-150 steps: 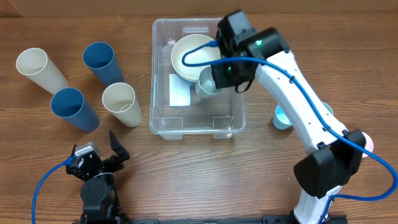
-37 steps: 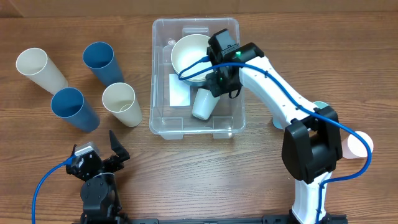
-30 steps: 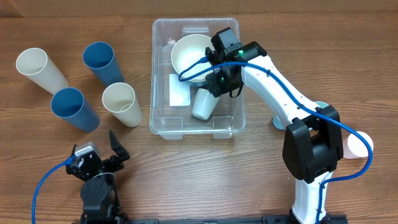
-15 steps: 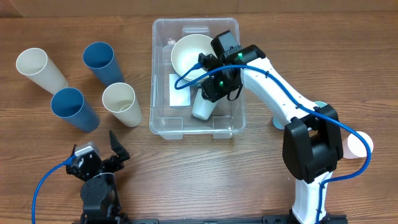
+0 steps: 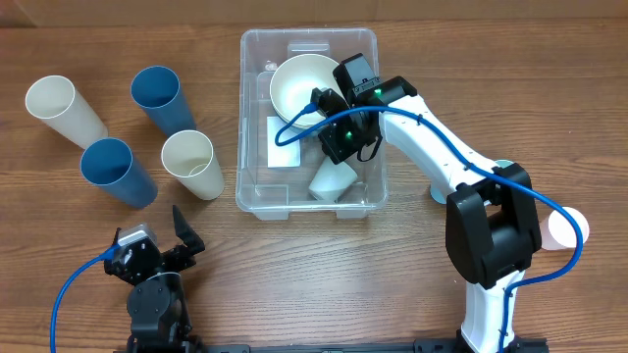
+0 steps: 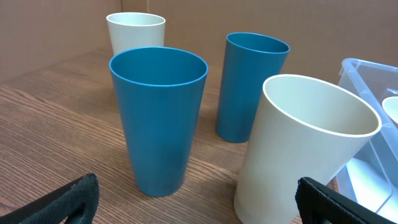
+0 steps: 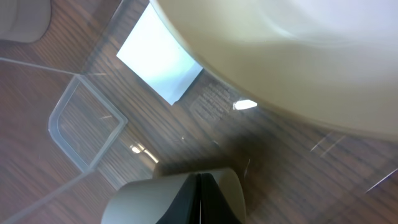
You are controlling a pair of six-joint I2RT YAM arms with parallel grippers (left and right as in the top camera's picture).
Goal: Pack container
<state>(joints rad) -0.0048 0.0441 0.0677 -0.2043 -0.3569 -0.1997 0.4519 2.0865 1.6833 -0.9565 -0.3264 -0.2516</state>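
Right claw (image 7: 200,193) clenched shut; left claw (image 5: 152,235) released | white cup (image 5: 334,180) shifted inside container (image 5: 257,201)

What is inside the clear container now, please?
The container holds a cream bowl, a white cup on its side and a white label; the right arm hides the floor beneath it.

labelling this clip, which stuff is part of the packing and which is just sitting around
Packing: container, bowl and white cup inside it, right pincer shut above that cup.
Sitting around outside, possibly next: far blue cup, near blue cup, far cream cup, near cream cup.
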